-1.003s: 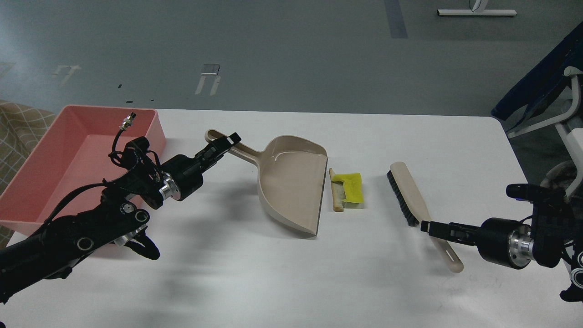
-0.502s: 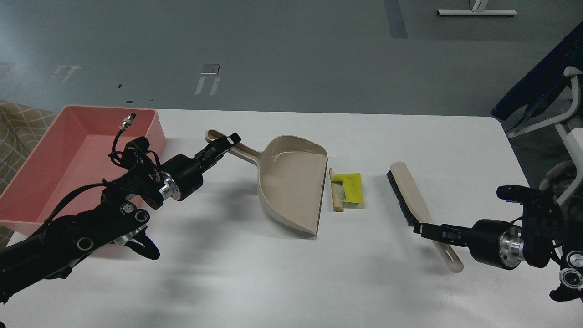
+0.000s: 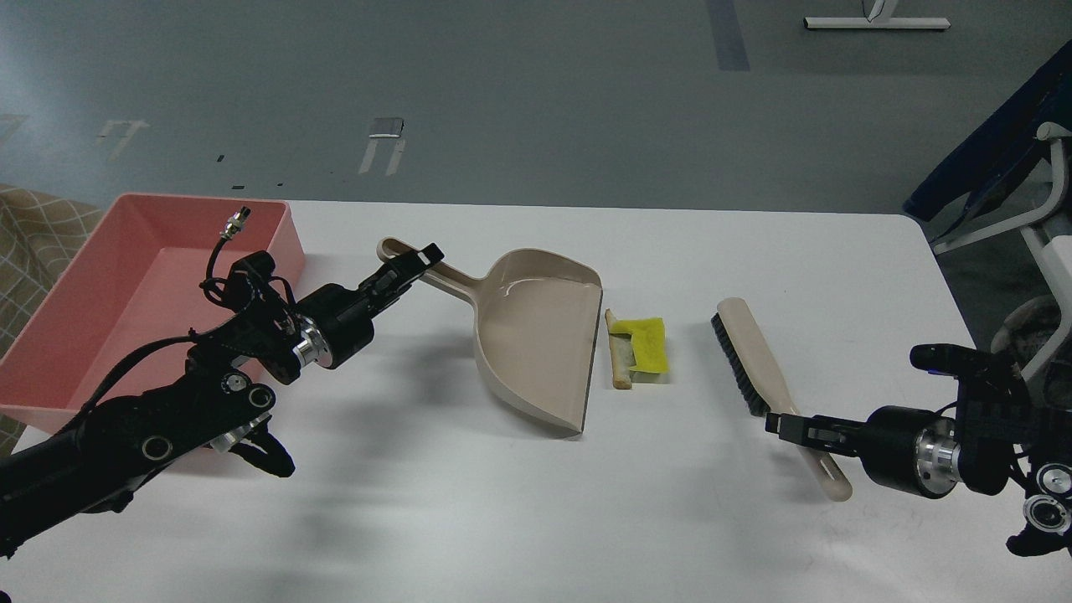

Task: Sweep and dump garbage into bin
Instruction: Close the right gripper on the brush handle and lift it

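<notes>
The garbage (image 3: 641, 346), a yellow scrap with a tan stick, lies on the white table between the beige dustpan (image 3: 536, 331) and the beige black-bristled brush (image 3: 749, 360). My left gripper (image 3: 414, 264) is shut on the dustpan's long handle, and the pan rests on the table with its mouth toward the garbage. My right gripper (image 3: 779, 423) is at the brush's handle, its dark fingers overlapping it; I cannot tell whether they are closed. The pink bin (image 3: 50, 310) stands at the far left behind my left arm.
The table's (image 3: 502, 502) right edge is near my right arm. A chair frame (image 3: 1038, 218) stands off the table at the right. A checked cloth (image 3: 25, 234) shows beyond the bin at the left.
My right gripper has moved a little left and down along the brush handle. My left gripper, the dustpan, the brush and the garbage have not moved.
</notes>
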Robot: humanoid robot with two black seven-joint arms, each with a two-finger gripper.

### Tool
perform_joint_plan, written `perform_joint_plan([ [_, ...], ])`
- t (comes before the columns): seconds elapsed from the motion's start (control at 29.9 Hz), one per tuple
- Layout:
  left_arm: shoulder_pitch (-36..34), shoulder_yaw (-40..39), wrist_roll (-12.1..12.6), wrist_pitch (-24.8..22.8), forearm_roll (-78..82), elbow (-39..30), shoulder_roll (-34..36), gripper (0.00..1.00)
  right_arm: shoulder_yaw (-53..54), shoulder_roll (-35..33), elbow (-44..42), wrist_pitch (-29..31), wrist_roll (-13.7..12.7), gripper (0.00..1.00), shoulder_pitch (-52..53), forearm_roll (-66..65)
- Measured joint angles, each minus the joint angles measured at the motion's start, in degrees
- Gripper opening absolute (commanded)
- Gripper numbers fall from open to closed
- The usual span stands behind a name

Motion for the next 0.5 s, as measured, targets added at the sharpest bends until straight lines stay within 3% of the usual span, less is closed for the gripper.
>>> perform_joint_plan([
  [0.1,0.00,0.00,0.00,0.00,0.00,0.00,0.00,0.00,0.00,0.02,0.01,0.00,-0.20,0.06,-0.02,0.07],
  [0.17,0.00,0.00,0.00,0.00,0.00,0.01,-0.01,0.00,0.00,0.02,0.03,0.00,-0.25,0.01,-0.02,0.14],
  [0.5,-0.09,0.03,0.06,0.00,0.00,0.01,-0.01,0.00,-0.01,-0.31,0.84,0.11,-0.81,0.00,0.44,0.43],
])
